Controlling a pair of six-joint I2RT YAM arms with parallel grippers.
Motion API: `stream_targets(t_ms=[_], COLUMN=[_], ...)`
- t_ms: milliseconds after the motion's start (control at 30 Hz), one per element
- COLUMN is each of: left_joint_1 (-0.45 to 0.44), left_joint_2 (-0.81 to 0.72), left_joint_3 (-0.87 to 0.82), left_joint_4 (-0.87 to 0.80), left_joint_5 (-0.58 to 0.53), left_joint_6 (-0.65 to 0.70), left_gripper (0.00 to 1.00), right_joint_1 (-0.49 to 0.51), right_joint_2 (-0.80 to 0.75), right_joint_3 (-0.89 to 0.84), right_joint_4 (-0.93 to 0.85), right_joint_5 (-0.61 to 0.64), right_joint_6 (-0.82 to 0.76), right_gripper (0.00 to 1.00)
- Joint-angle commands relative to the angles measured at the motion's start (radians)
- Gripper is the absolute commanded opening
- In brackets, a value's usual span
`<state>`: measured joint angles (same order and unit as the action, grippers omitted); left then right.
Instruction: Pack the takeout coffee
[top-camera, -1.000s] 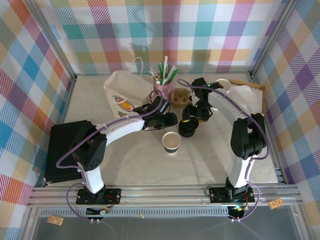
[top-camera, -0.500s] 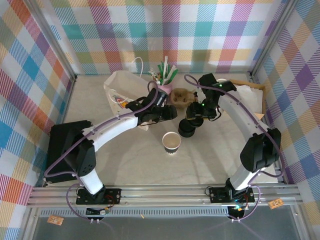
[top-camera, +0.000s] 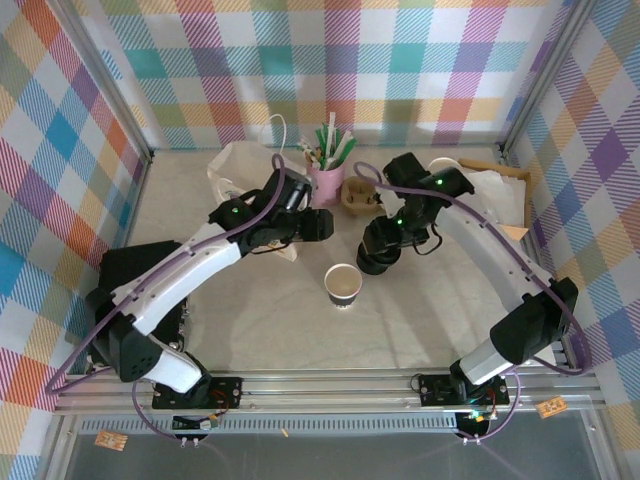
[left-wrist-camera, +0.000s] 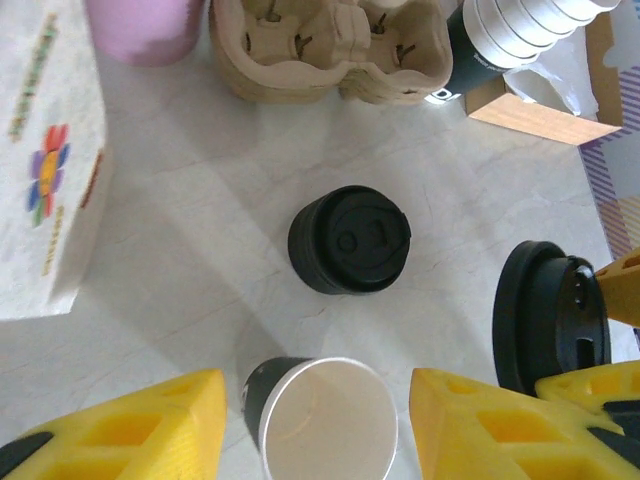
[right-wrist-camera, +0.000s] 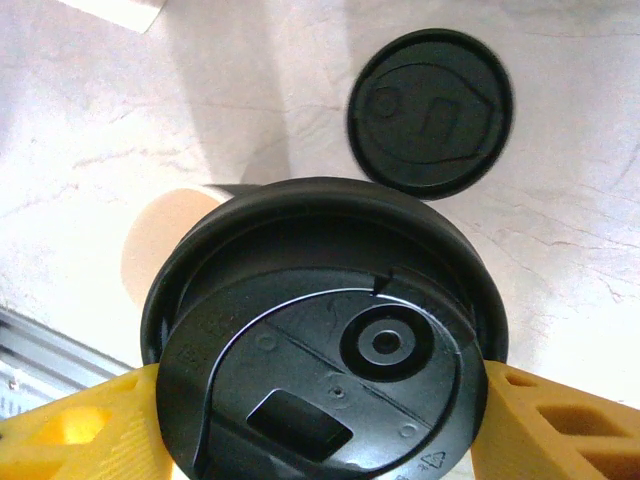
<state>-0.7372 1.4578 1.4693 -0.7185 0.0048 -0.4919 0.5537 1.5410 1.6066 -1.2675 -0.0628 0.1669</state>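
Pale tabletop (top-camera: 260, 330), left tool (left-wrist-camera: 315, 435) open near lidless cup (top-camera: 343, 285), right tool (right-wrist-camera: 320, 430) gripping black lid (right-wrist-camera: 330, 330)

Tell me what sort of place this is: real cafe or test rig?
Most likely a lab test cell dressed as a cafe counter: plaid cloth walls on an aluminium frame, with takeout props such as a pulp cup carrier, a pink cup of straws and a paper bag.

1. The pale marbled surface (top-camera: 260, 310) carries an open paper cup (top-camera: 343, 285), upright near its middle.
2. A squat black lid stack (left-wrist-camera: 350, 240) sits just behind the cup.
3. Farther back are a white paper bag (top-camera: 235, 170), a pink cup (top-camera: 325, 182) of straws and a cardboard cup carrier (top-camera: 360, 195).
4. A black slab (top-camera: 118, 268) lies at the left edge.
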Motion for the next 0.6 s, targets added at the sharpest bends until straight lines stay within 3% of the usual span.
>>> stream_targets(t_ms=[0, 567], left_joint_1=[0.002, 0.005], left_joint_2=[-0.081, -0.228], left_joint_3=[-0.046, -0.236], left_joint_4=[-0.084, -0.117], left_joint_5=[-0.051, -0.124], left_joint_6=[0.014, -0.041], left_gripper=[0.51, 0.51], right_joint_1=[0.062, 0.273], right_joint_2=[-0.031, 0.04], right_joint_3=[0.019, -0.04], right_joint_4=[-0.027, 0.056], right_joint_5=[0.029, 0.1], right_joint_6=[0.003, 0.026], right_gripper=[0.52, 0.52])
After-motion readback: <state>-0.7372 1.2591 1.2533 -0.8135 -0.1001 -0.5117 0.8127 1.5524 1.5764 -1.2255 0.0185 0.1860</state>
